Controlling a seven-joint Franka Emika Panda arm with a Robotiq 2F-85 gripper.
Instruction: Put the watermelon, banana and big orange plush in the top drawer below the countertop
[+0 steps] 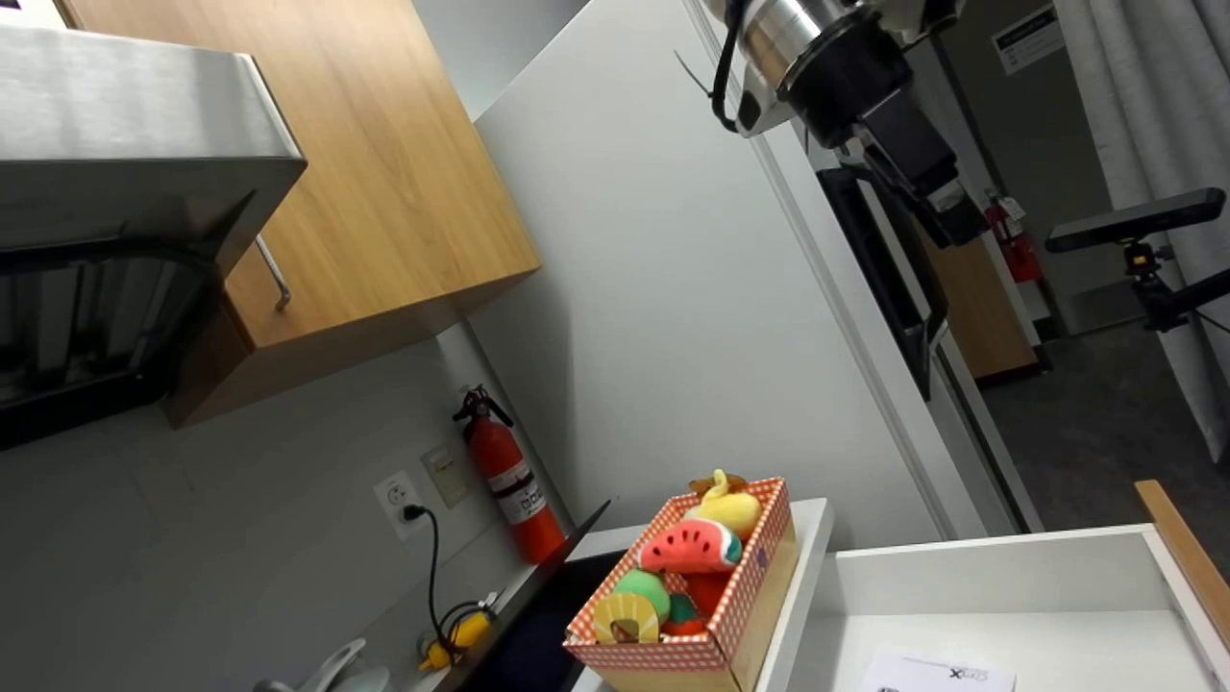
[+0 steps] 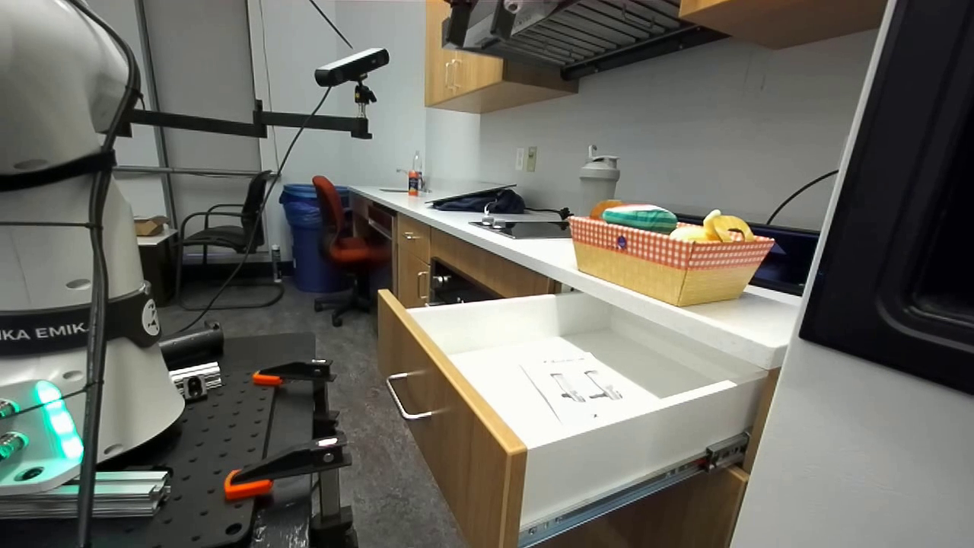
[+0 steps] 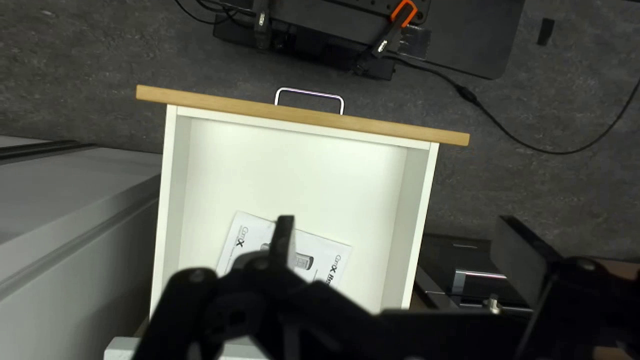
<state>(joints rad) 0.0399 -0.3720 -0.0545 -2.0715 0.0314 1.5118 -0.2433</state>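
Observation:
The watermelon (image 1: 690, 546) lies in the basket, red face showing; its green rind (image 2: 639, 218) shows in an exterior view. The yellow banana (image 1: 730, 509) (image 2: 728, 227) lies beside it at the panel end, also visible in an exterior view. An orange-coloured toy (image 2: 605, 207) peeks over the basket rim; I cannot tell if it is the big orange plush. The top drawer (image 2: 639, 426) is pulled open, also seen in the wrist view (image 3: 300, 170). My gripper (image 3: 397, 225) is open and empty, high above the drawer; it shows in an exterior view (image 1: 951, 207).
The checked basket (image 2: 670, 266) stands on the white countertop (image 2: 548, 259) and holds several toys, including a green round one (image 1: 642, 591). A printed paper (image 3: 320, 250) lies in the drawer. A tall white panel (image 1: 692, 288) stands beside the drawer.

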